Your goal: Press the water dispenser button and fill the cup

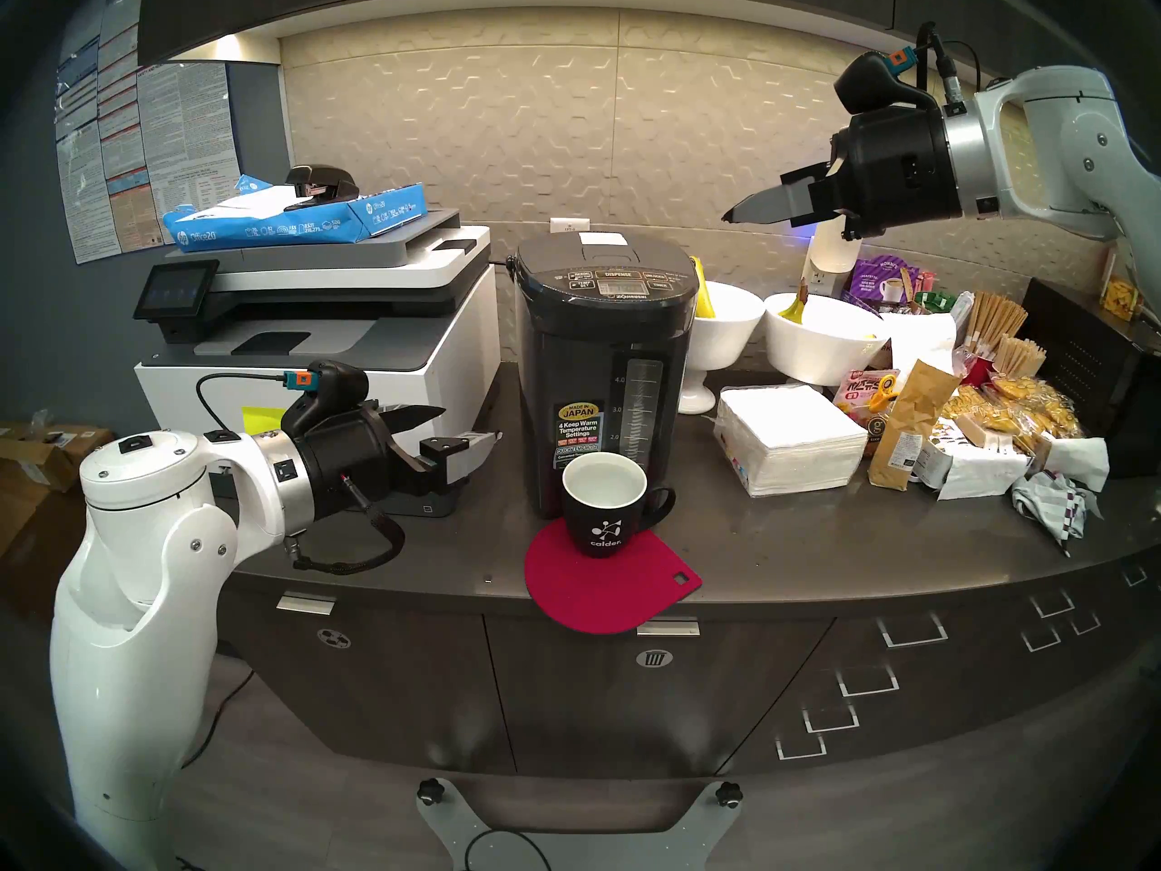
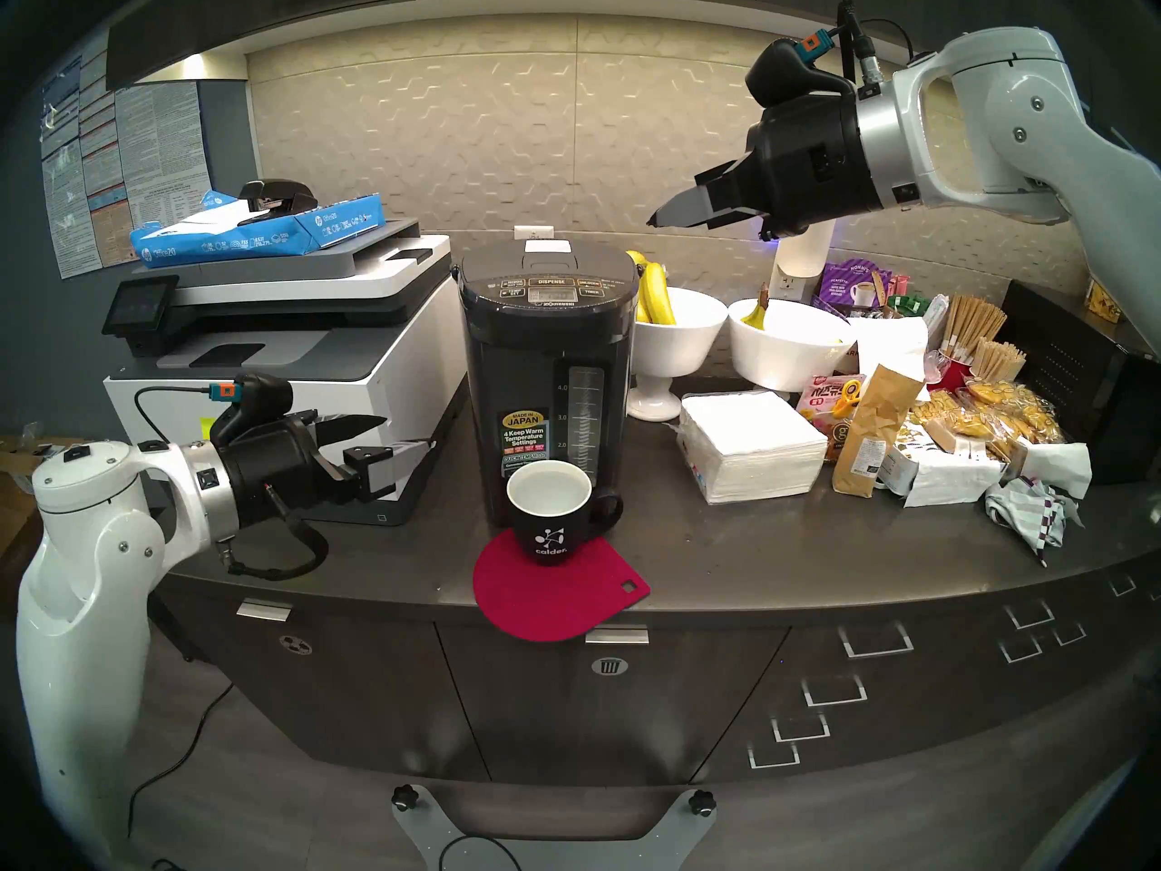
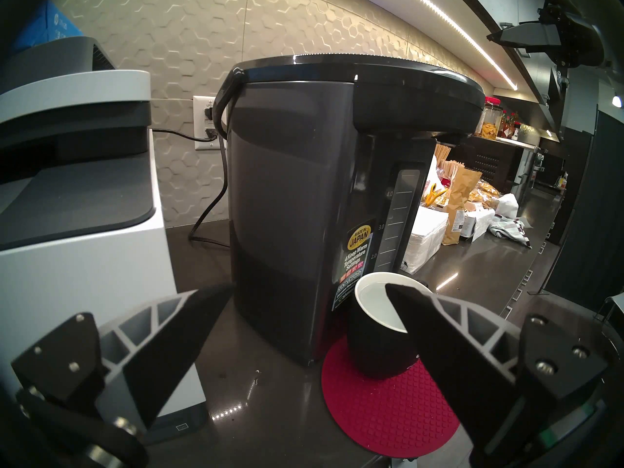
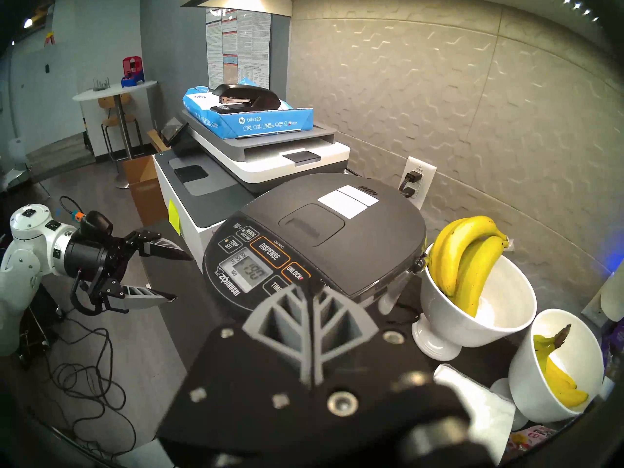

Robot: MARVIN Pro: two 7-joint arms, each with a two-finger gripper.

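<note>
Black ceramic, white inside, the cup (image 1: 604,504) stands on a red mat (image 1: 612,577) at the front edge of the counter (image 1: 817,536), touching or just short of the dispenser's (image 1: 603,373) base, under its overhanging front. Water already shows in the cup, most plainly in the left wrist view.

Both arms are clear of the work. The right gripper (image 1: 735,213), its two fingers pressed together on nothing, hangs high and to the right of the dispenser, tips aimed down toward the lid. The left gripper (image 1: 468,426) is spread wide and empty, level with the dispenser's lower body, between it and the printer (image 1: 314,323).

Judged from the water in the cup, filling looks done or close to it. If more is wanted, the closed right fingers would serve as a single blunt point: bring them straight down on the button (image 4: 269,254), square to its face, keeping off the smaller UNLOCK key (image 4: 294,273) just beside it, and lift before the water nears the rim.

Only the right wrist view reads the panel cleanly: DISPENSE, UNLOCK and the lit display, with bananas (image 4: 466,258) in a white bowl (image 4: 489,308) behind. Head views show both arms, the cup's "calder" logo and the napkin stack (image 1: 788,439). The left wrist view shows the power cord (image 3: 209,217) running to the wall outlet (image 3: 206,123).
</note>
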